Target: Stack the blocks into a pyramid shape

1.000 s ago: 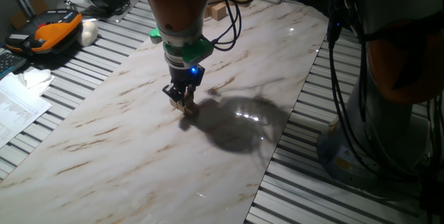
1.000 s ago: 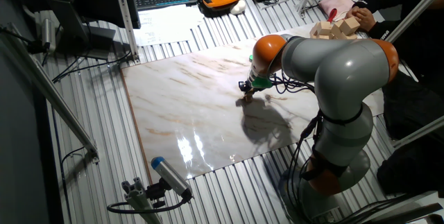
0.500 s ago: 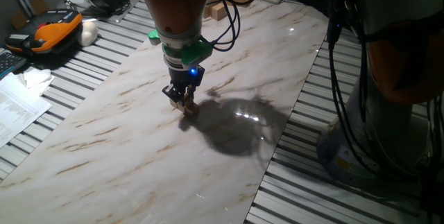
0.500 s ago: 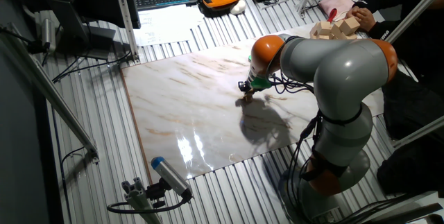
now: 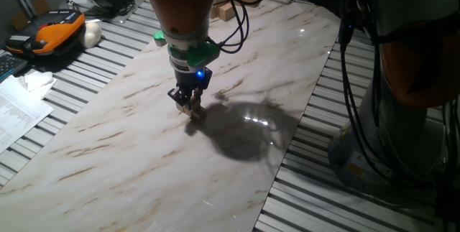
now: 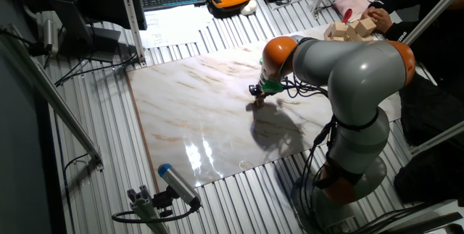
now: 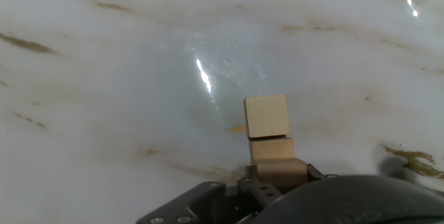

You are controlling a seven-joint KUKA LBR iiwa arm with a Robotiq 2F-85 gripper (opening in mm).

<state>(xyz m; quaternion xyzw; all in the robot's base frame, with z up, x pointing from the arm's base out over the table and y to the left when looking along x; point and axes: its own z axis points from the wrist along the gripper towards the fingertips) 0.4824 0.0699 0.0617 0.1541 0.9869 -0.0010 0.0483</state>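
We see the claw [image 5: 190,106] low over the marble worktop [image 5: 129,153], near its middle, with the orange arm [image 5: 180,6] standing above it. In the hand view the claw is clenched on one small tan block [image 7: 279,173], which sits between the fingers at the bottom edge of the picture. Just beyond this held block lie two more blocks [image 7: 272,149], the three in one straight row leading away from the claw. They look close together, but we cannot tell if they touch each other.

In both fixed views the blocks at the claw are too small and too hidden to count. In the other fixed view, a pile of larger pale wooden blocks [image 6: 350,27] lies well apart from the claw, at the far corner of the worktop, next to a person's hand [image 6: 381,18].
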